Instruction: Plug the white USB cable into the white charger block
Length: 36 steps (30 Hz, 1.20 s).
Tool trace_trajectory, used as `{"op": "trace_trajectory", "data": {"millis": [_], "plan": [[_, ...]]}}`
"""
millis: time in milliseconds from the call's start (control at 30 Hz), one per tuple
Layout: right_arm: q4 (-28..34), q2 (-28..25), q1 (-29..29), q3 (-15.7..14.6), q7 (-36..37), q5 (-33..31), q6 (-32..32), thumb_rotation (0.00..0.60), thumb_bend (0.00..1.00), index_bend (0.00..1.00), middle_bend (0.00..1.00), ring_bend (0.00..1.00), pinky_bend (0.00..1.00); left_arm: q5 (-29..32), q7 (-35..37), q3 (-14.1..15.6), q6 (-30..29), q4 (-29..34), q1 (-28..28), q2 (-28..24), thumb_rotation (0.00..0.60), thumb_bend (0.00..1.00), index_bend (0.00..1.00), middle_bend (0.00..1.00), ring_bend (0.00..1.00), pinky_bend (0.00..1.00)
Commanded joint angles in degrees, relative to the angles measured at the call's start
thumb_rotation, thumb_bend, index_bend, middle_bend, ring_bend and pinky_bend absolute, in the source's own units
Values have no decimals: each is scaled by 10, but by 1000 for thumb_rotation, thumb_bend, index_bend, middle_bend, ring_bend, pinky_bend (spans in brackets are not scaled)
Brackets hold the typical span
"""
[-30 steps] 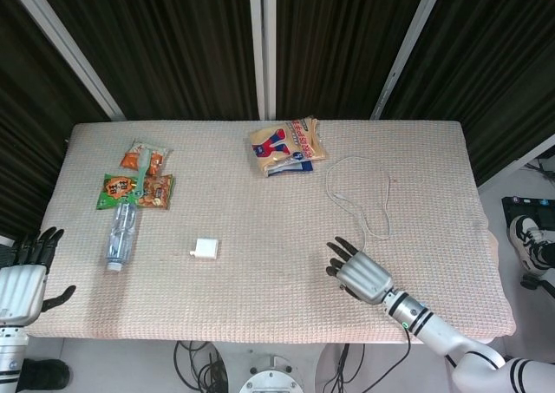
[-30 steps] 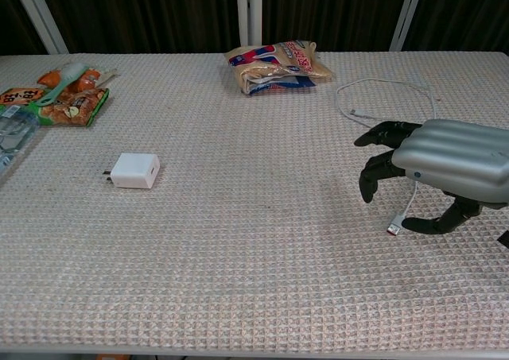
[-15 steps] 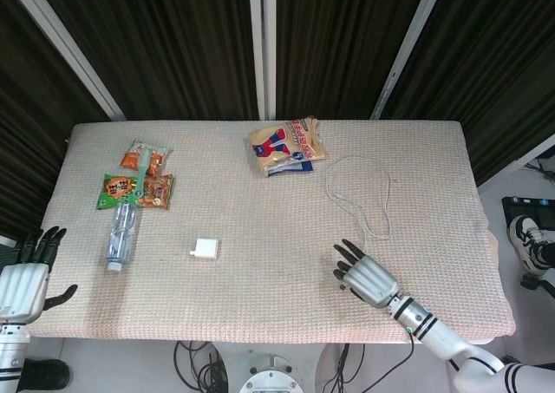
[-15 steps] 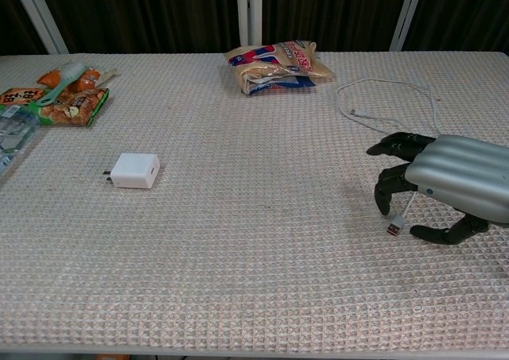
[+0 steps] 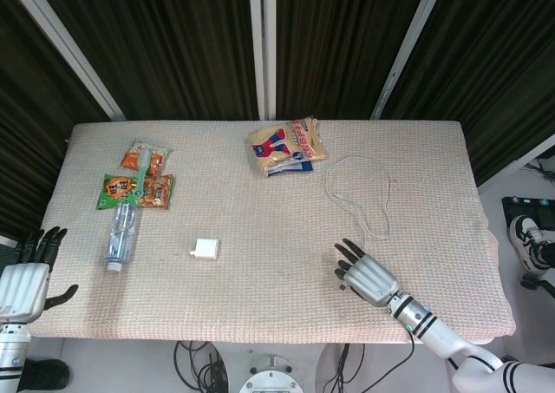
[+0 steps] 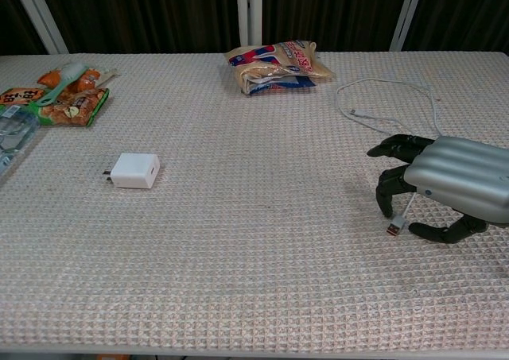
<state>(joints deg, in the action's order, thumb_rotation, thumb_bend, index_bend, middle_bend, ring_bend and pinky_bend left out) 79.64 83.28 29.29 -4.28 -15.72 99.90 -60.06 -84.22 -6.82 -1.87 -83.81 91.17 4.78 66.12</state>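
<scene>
The white charger block (image 5: 205,248) lies flat left of the table's middle, prongs pointing left in the chest view (image 6: 135,170). On the right side lies the white USB cable (image 6: 387,80) in a loose loop. Its USB plug (image 6: 394,229) rests on the cloth at the near end. My right hand (image 6: 453,187) hovers palm down right over that end, its dark fingers (image 6: 391,193) curled down beside the cable and holding nothing that I can see. My left hand (image 5: 24,276) hangs off the table's front left corner, fingers spread and empty.
A snack bag (image 5: 288,146) lies at the back centre. Snack packets (image 5: 139,189) and a clear water bottle (image 5: 121,234) lie at the left. A woven cloth (image 5: 277,298) covers the table.
My right hand has slid a little right and toward the table's front edge, settling lower over the cable's plug end. The cable, charger and left hand have stayed put.
</scene>
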Motion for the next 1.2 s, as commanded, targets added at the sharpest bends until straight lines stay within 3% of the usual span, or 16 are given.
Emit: {"op": "trace_trajectory", "data": {"millis": [33, 533, 767, 967, 1200], "plan": [[0, 1, 1, -1, -1, -2, 0, 600, 311, 458, 361, 47, 11, 0, 1, 0, 0, -1, 0, 0, 600, 155, 49, 32, 0, 0], [3, 5, -3, 0, -1, -9, -21, 600, 330, 551, 398, 82, 9, 0, 7, 0, -2, -6, -1, 1, 600, 155, 50, 32, 0, 0], [25, -10, -14, 20, 7, -20, -65, 600, 353, 564, 449, 194, 9, -12, -8, -5, 16, 5, 20, -11, 600, 155, 50, 32, 0, 0], [40, -25, -20, 40, 14, -33, -91, 600, 370, 568, 503, 248, 35, -29, -37, -18, 67, 25, 70, -18, 600, 155, 55, 32, 0, 0], [66, -51, -21, 64, 13, -62, -98, 600, 377, 572, 519, 263, 44, -36, -68, -34, 166, 40, 153, -9, 600, 155, 65, 32, 0, 0]]}}
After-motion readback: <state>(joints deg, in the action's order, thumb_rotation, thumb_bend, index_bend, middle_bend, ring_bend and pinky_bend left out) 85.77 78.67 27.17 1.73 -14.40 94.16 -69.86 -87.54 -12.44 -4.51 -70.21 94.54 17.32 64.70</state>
